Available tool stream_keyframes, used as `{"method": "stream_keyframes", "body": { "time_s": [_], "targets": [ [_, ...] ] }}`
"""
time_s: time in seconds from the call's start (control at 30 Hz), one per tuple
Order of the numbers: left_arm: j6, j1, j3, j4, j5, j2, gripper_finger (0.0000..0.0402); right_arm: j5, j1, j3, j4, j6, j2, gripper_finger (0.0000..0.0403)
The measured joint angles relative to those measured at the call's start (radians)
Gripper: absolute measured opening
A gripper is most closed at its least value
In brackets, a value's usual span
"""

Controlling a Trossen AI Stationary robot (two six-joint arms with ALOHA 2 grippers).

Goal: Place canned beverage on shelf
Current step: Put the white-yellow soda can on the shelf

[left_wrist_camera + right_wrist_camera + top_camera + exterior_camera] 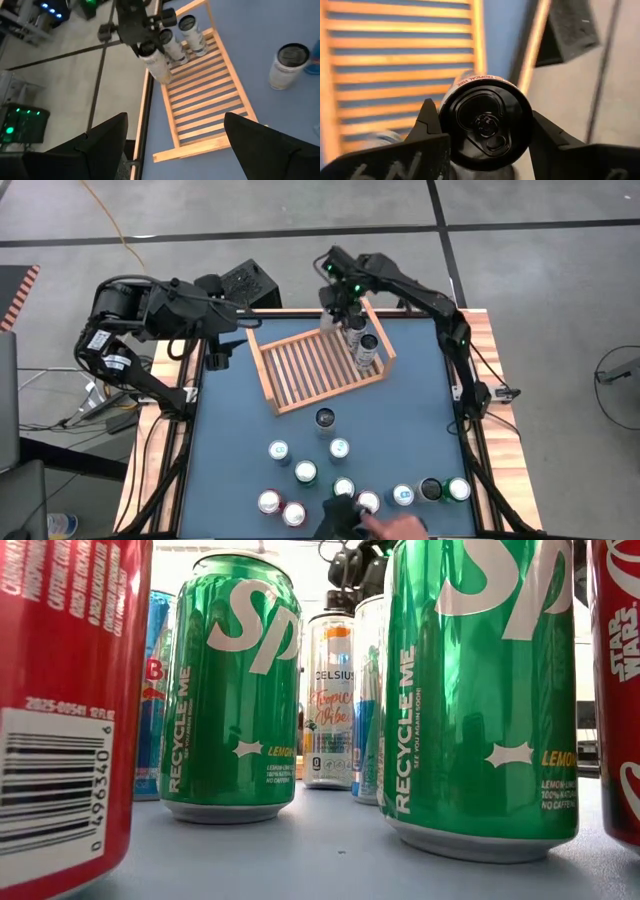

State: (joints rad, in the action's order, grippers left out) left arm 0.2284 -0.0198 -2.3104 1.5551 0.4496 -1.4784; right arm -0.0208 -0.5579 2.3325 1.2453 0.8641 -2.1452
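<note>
1. Presently the right gripper [480, 131] is over the far right corner of the shelf [300, 370], its jaws partly open and closed on the sides of a slim can [484, 125] with a black lid, held upright.

2. The wooden slatted shelf sits on the far half of the blue table [230, 460], turned at an angle. Two cans [186, 35] already stand in it along its far right side, just beside the held can.

3. The held can's base appears low over the slats at the shelf's far corner. Whether it is touching them I cannot tell.

4. The left gripper [175, 135] waits off the shelf's left end, near the table's far left edge, jaws wide open and empty.

5. On the near half of the table a cluster of cans [340, 480] remains, green, red and silver among them, with one dark-topped can [325, 419] apart from the cluster, near the shelf's near side.

6. At the near edge of the table a person's bare hand [345, 515] is by the cans.

7. Judgement: the step in hand is setting this can down in the row, so the task is partway along, with many cans not yet shelved.

8. The next move calls for lowering the can squarely until its base rests on the slats without knocking its neighbours. The jaws should then open and lift straight up.

9. Risk: a tilted release could topple the slim can.
</note>
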Motion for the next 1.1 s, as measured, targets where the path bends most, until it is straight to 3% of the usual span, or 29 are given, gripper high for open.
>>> {"method": "stream_keyframes", "body": {
  "time_s": [0.13,0.7,0.87,1.1],
  "targets": [
    [-0.001,-0.033,0.0,0.0,0.011,0.0,0.0318,0.002,-0.039,0.0,0.013,0.047,0.003,0.0139],
    [-0.004,-0.088,0.0,0.002,0.002,0.0,0.0318,-0.003,0.007,0.0,-0.003,0.156,-0.028,0.0139],
    [-0.008,-0.088,0.0,0.003,0.002,0.0,0.0318,0.059,0.024,-0.004,0.015,0.166,-0.079,0.0139],
    [-0.001,-0.089,0.0,0.003,0.005,0.0,0.0318,-0.001,0.009,-0.001,0.013,0.15,-0.069,0.0139]
  ]
}}
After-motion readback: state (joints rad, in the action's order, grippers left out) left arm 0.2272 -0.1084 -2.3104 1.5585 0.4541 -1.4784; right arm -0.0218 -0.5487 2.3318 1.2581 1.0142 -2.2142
